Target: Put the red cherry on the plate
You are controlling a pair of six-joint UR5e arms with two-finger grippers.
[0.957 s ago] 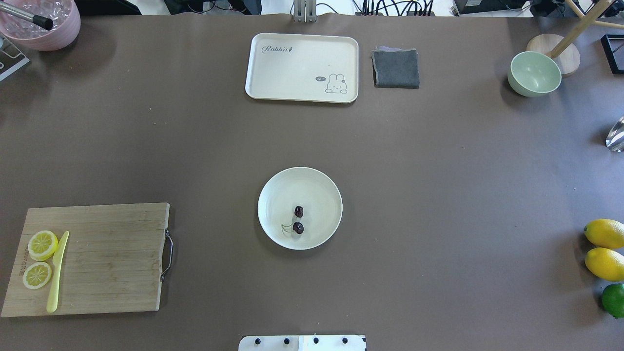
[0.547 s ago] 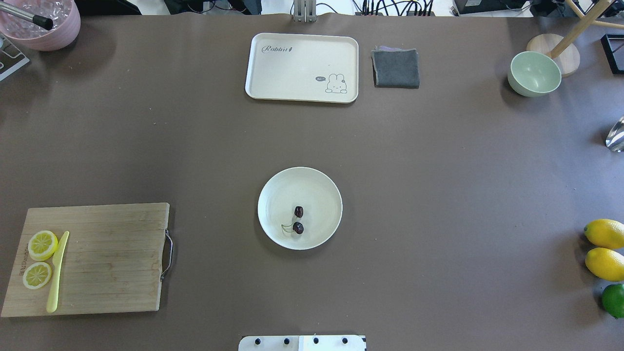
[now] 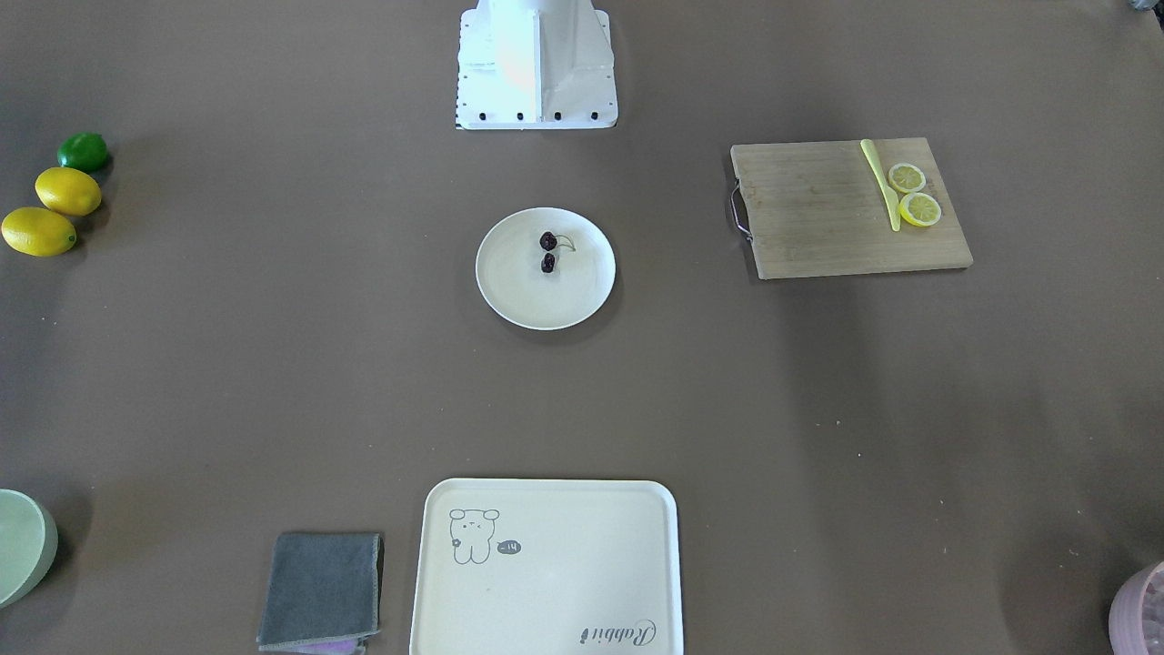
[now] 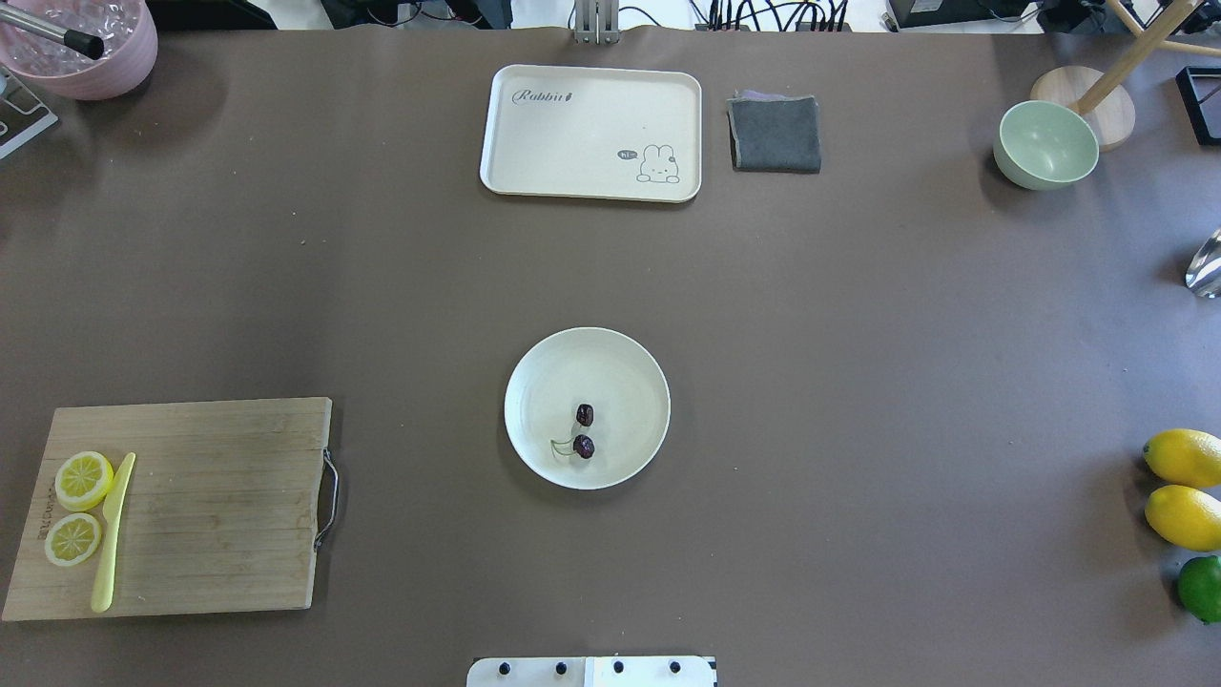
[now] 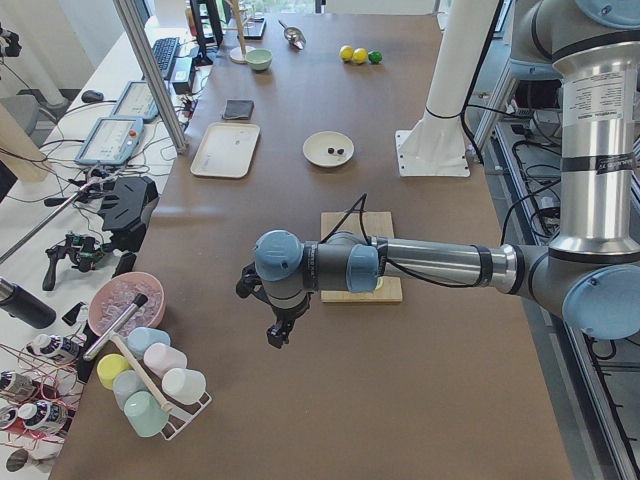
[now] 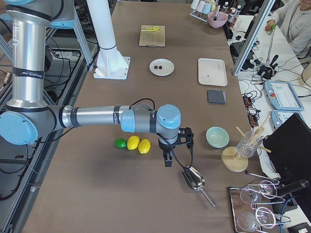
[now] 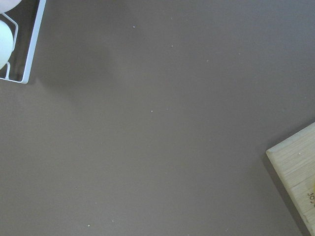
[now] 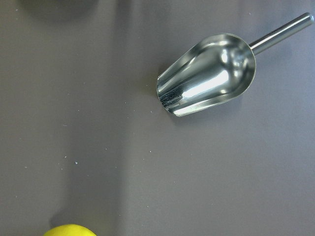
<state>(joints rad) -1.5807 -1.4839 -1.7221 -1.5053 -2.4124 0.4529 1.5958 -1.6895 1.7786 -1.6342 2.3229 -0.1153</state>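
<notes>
The red cherry (image 4: 584, 446), a pair of dark maroon cherries on a thin green stem, lies inside the round cream plate (image 4: 610, 367) at the table's middle, in its half nearer the robot. It also shows in the front view as the cherry (image 3: 548, 241) on the plate (image 3: 546, 300). My left gripper (image 5: 280, 335) hangs over bare table far off at the left end, beyond the cutting board. My right gripper (image 6: 167, 160) hangs at the right end beside the lemons. Both appear only in side views, so I cannot tell whether they are open or shut.
A wooden cutting board (image 4: 210, 506) holds two lemon slices and a yellow knife (image 4: 113, 534). At the far edge are a cream tray (image 4: 591, 114), a grey cloth (image 4: 775, 134) and a green bowl (image 4: 1045, 143). Lemons (image 4: 1183, 458), a lime and a metal scoop (image 8: 206, 73) lie at the right.
</notes>
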